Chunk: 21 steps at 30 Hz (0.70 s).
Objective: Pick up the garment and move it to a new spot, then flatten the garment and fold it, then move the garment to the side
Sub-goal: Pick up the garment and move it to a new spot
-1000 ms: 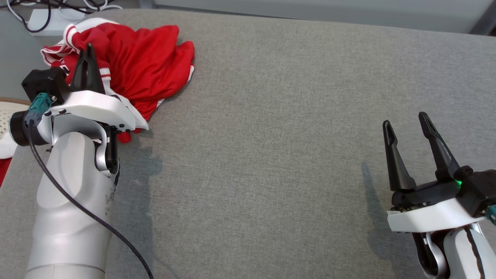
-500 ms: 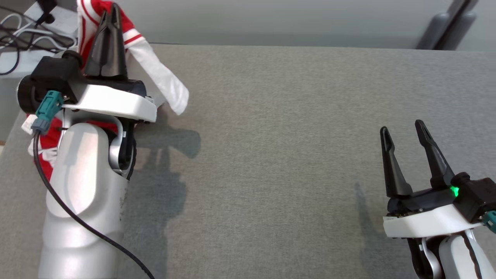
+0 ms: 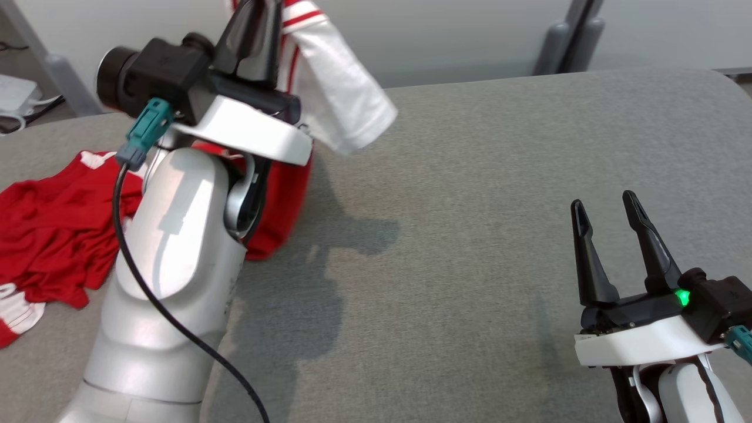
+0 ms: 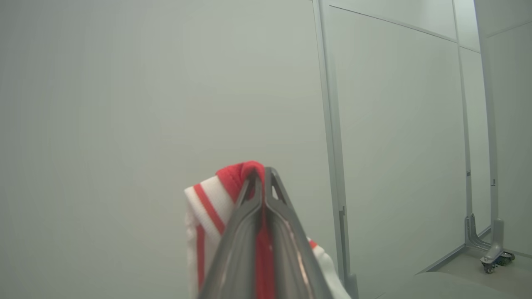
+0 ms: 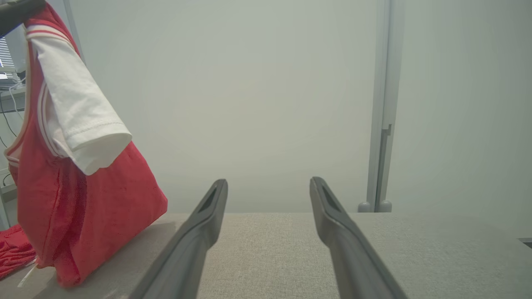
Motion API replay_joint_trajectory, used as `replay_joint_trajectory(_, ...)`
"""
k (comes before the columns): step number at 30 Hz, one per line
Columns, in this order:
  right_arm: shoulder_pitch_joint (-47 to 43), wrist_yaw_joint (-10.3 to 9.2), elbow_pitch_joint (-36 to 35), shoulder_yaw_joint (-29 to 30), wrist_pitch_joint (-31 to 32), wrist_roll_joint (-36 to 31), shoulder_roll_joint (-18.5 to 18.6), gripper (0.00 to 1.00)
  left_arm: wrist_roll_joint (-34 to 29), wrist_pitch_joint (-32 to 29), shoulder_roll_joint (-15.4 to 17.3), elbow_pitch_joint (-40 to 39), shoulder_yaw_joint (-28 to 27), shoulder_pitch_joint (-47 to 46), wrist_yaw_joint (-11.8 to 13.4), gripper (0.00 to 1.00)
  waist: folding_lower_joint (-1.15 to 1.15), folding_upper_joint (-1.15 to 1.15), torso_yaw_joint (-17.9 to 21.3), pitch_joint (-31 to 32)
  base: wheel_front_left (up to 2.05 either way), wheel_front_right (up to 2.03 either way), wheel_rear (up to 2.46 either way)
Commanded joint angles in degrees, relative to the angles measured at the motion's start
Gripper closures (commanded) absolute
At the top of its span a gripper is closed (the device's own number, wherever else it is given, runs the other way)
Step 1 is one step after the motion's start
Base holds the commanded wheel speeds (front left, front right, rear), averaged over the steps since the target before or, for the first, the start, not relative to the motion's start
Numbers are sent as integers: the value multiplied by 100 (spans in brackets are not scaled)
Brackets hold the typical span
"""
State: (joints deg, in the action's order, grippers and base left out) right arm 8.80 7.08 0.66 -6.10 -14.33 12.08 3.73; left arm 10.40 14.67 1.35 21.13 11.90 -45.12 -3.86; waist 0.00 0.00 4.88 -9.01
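Left hand point(image 3: 257, 17) had risen above counter point(image 3: 470, 235) since second ago, clamped on garment point(image 3: 53, 235). Garment, earlier heaped on counter's far left, now hung from it, lower part trailing on counter's left side. Right hand point(image 3: 604, 201) unchanged: spread wide, empty, over counter's near right. Right wrist view showed white sleeve dangling, red body touching counter. Left wrist view showed striped trim pinched at hand's tip.

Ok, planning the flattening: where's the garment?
The garment hangs upper left in the head view from the left gripper, jaws shut, its tail on the table.
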Motion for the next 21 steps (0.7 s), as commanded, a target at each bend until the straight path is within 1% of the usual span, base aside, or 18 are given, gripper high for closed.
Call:
replay_joint_trajectory(1, 41, 41, -127, -133, -67, 41, -18, 0, 121, 33, 155, -194, 23, -352, 90, 100, 0, 0, 214, 28, 0, 0, 0)
replay_joint_trajectory(7, 24, 41, -96, -168, -67, 69, -51, 0, 526, 33, 154, -389, 668, -791, 370, 100, 0, 0, 579, 51, 0, 0, 0)
replay_joint_trajectory(15, 14, 41, -4, -304, -67, 105, -71, 0, 1074, 33, 154, -720, 1442, -1309, 912, 100, 0, 0, 930, 158, 0, 0, 0)
replay_joint_trajectory(16, 14, 41, -4, -304, -67, 105, -71, 0, 1074, 33, 154, -720, 1442, -1309, 912, 100, 0, 0, 930, 158, 0, 0, 0)
replay_joint_trajectory(17, 11, 41, -3, -319, -67, 110, -74, 0, 1138, 33, 154, -751, 1588, -1368, 1025, 100, 0, 0, 971, 153, 0, 0, 0)
replay_joint_trajectory(19, 11, 41, -14, -318, -67, 116, -77, 0, 1196, 33, 154, -645, 1726, -1363, 1086, 100, 0, 0, 987, 117, 0, 0, 0)
replay_joint_trajectory(21, 27, 41, -35, -303, -67, 125, -80, 0, 1228, 33, 154, -354, 1806, -1313, 1102, 100, 0, 0, 980, 51, 0, 0, 0)
